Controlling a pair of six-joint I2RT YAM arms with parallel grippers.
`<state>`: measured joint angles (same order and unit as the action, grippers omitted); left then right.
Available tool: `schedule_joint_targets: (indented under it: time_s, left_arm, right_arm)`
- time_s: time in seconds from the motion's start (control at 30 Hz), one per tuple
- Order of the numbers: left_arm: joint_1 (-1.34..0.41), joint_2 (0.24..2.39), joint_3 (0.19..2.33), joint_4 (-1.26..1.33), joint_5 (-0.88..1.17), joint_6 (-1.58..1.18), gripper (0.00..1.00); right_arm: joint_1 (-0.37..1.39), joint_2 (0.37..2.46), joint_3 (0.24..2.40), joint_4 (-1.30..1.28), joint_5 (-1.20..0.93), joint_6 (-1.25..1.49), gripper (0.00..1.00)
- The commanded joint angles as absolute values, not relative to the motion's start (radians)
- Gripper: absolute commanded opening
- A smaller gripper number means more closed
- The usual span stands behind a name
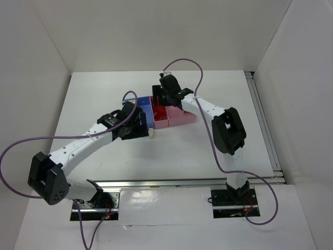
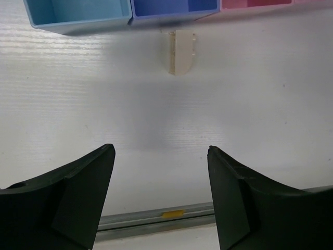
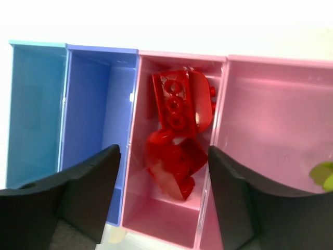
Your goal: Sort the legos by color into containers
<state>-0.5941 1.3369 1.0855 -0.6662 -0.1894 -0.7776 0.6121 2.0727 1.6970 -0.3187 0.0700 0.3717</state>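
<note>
Left claw (image 2: 160, 156) and right claw (image 3: 164, 156) gape wide; one whitish lego (image 2: 180, 51) lies before four bins (image 3: 138, 54).

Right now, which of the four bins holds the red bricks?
The narrow pink bin, standing between the darker blue bin and the wider pink bin. The red bricks lie in it; no other bin shows red pieces.
</note>
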Motion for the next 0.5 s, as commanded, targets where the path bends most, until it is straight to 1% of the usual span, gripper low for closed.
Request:
schedule_joint_targets:
  time_s: [0.0,0.1,0.2,0.3,0.33,0.37,0.47]
  left_arm:
    - [-0.601,1.344,1.060,-0.608,-0.209,-0.805,0.82]
    - [-0.610,1.376,1.060,-0.563,-0.198,-0.816,0.81]
    - [-0.620,1.437,1.060,-0.543,-0.213,-0.828,0.75]
    - [-0.629,1.495,1.078,-0.514,-0.224,-0.828,0.74]
    - [-0.629,1.512,1.078,-0.505,-0.242,-0.828,0.74]
    - [-0.638,1.529,1.089,-0.505,-0.251,-0.828,0.74]
    - [-0.647,1.600,1.117,-0.477,-0.290,-0.828,0.74]
  right_arm:
    - [0.629,2.091,1.763,-0.327,0.064,0.354,0.77]
    - [0.629,2.060,1.776,-0.339,0.078,0.354,0.83]
    - [0.629,1.991,1.740,-0.348,0.161,0.354,0.83]
    - [0.600,1.853,1.631,-0.339,0.187,0.380,0.83]
    - [0.589,1.812,1.561,-0.339,0.187,0.390,0.83]
    - [0.568,1.728,1.530,-0.339,0.196,0.390,0.83]
    - [0.549,1.614,1.422,-0.339,0.218,0.390,0.83]
